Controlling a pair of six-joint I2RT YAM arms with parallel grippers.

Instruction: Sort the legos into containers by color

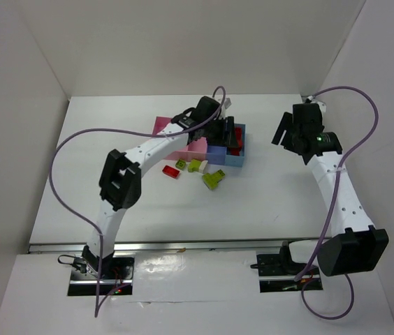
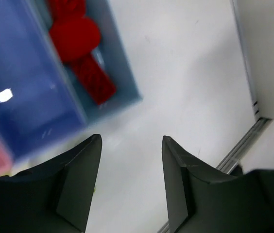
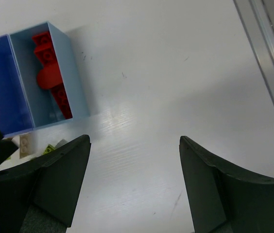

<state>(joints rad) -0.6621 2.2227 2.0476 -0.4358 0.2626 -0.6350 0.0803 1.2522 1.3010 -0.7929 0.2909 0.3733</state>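
Left tool (image 2: pixel 131 145) hangs over the right end of the row of bins (image 1: pixel 161 125), fingers spread wide with nothing between them. Right tool (image 3: pixel 134 145) hovers to the right of the row, well apart from it, likewise spread and holding nothing, above the white desk (image 3: pixel 176 73). Several red bricks (image 3: pixel 51 77) lie in the end light blue bin (image 3: pixel 76 97). On the desk just in front of the bins lie one red brick (image 1: pixel 172 172), a few yellow-green bricks (image 1: pixel 214 179) and a whitish brick (image 3: pixel 24 144).
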